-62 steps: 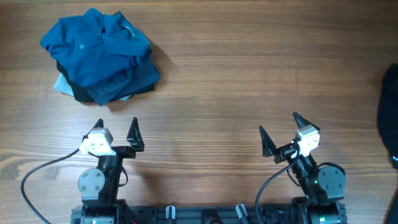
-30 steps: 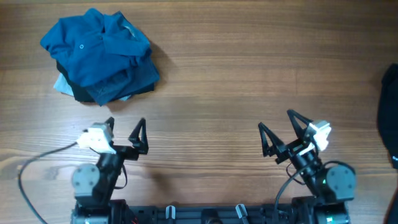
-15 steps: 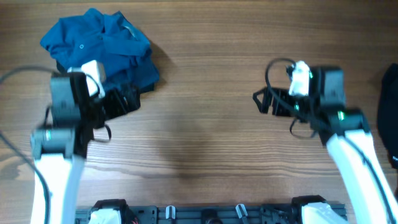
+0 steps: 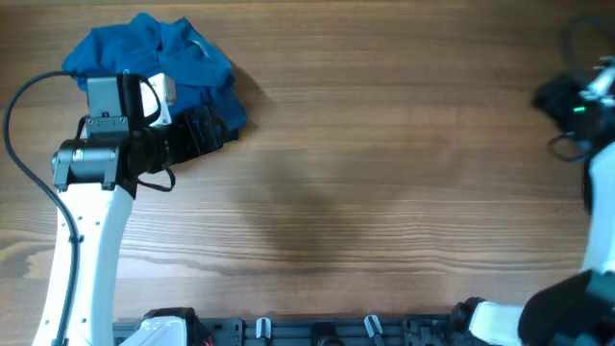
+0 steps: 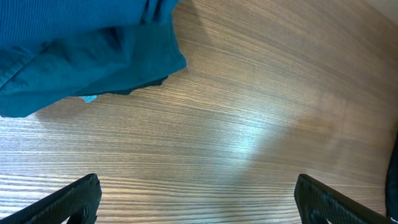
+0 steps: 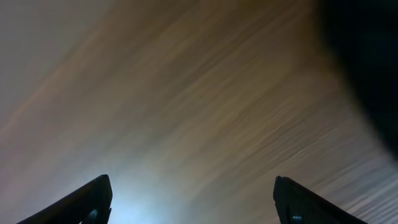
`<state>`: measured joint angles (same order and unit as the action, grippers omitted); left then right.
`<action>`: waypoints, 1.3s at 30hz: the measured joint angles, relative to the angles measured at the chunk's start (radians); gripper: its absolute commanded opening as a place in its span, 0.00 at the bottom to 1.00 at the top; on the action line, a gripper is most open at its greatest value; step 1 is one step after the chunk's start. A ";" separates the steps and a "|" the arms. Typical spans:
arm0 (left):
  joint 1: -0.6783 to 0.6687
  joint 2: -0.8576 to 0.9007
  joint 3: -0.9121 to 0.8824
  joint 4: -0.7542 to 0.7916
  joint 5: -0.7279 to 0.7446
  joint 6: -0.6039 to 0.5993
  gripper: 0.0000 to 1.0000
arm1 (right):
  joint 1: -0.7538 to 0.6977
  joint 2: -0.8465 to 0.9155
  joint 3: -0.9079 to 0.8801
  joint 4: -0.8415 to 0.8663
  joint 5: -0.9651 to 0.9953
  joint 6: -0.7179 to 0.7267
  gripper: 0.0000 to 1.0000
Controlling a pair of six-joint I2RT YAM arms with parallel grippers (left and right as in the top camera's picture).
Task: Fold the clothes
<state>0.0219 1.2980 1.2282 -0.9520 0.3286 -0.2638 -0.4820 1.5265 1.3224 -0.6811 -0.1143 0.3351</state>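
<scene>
The left arm (image 4: 91,163) is stretched to 10 o'clock, jaws wide, at the clothes (image 4: 144,67) heaped on the tabletop (image 4: 384,173). The blurred right arm (image 4: 603,211) is extended to 2 o'clock, jaws likewise wide.

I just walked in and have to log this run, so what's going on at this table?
Clothes folding is only about to start: nothing is gripped. The robot's left hand is open, hovering over bare table right at the edge of the crumpled blue shirt. The right hand is open too, out at the table's right edge beside a dark cloth, though that view is blurry. No garment is spread flat or folded.
</scene>
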 measured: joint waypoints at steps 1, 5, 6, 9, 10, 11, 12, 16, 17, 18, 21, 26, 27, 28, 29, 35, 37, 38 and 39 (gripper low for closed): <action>0.000 0.000 0.000 -0.003 0.002 0.000 1.00 | -0.041 0.026 0.013 0.030 0.007 0.006 0.83; 0.000 0.000 0.000 -0.006 0.003 0.000 1.00 | -0.158 0.151 0.027 0.137 0.027 0.025 0.83; 0.000 0.000 0.000 -0.006 0.003 0.000 1.00 | -0.185 0.198 0.027 0.177 0.031 0.028 0.84; 0.000 0.000 0.000 -0.006 0.003 0.000 1.00 | -0.222 0.302 0.026 0.256 0.037 0.031 0.88; 0.000 0.000 0.000 -0.009 0.003 0.000 1.00 | -0.228 0.332 0.027 0.286 0.038 0.028 0.89; 0.000 0.000 0.000 -0.009 0.003 0.000 1.00 | -0.232 0.359 0.027 0.321 0.040 0.018 0.90; 0.000 0.000 0.000 -0.011 0.003 0.000 1.00 | -0.234 0.387 0.027 0.356 0.041 0.006 0.90; 0.000 0.000 0.000 -0.011 0.004 0.000 1.00 | -0.234 0.467 0.027 0.457 0.065 -0.034 0.91; 0.000 0.000 0.000 -0.011 0.007 0.000 1.00 | -0.234 0.479 0.027 0.467 0.075 -0.040 0.90; 0.000 0.000 0.000 -0.011 0.011 0.000 1.00 | -0.234 0.488 0.027 0.480 0.085 -0.046 0.90; 0.000 0.000 0.000 -0.010 0.027 0.000 1.00 | -0.234 0.516 0.027 0.514 0.121 -0.067 0.77; 0.000 0.000 0.000 -0.010 0.040 0.000 1.00 | -0.234 0.550 0.027 0.514 0.204 -0.084 0.05; 0.000 0.000 0.000 -0.010 0.040 0.000 1.00 | -0.234 0.550 0.027 0.513 0.205 -0.084 0.04; 0.000 0.000 0.000 -0.010 0.040 0.000 1.00 | -0.234 0.550 0.027 0.510 0.202 -0.081 0.04; 0.000 0.000 0.000 -0.010 0.040 0.000 1.00 | -0.233 0.550 0.030 0.505 0.195 -0.077 0.04; 0.000 0.000 0.000 -0.010 0.042 0.000 1.00 | -0.186 0.516 0.031 0.473 -0.009 -0.063 0.04; 0.000 0.000 0.000 -0.010 0.044 0.000 1.00 | -0.121 0.463 0.032 0.449 -0.100 -0.058 0.04; 0.000 0.000 0.000 -0.010 0.044 0.000 1.00 | -0.072 0.431 0.035 0.417 -0.135 -0.054 0.04; 0.000 0.000 0.000 -0.011 0.044 0.000 1.00 | -0.014 0.400 0.036 0.390 -0.165 -0.052 0.04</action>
<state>0.0219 1.2980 1.2282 -0.9627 0.3729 -0.2638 -0.4965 1.9266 1.3582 -0.2909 -0.2794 0.2832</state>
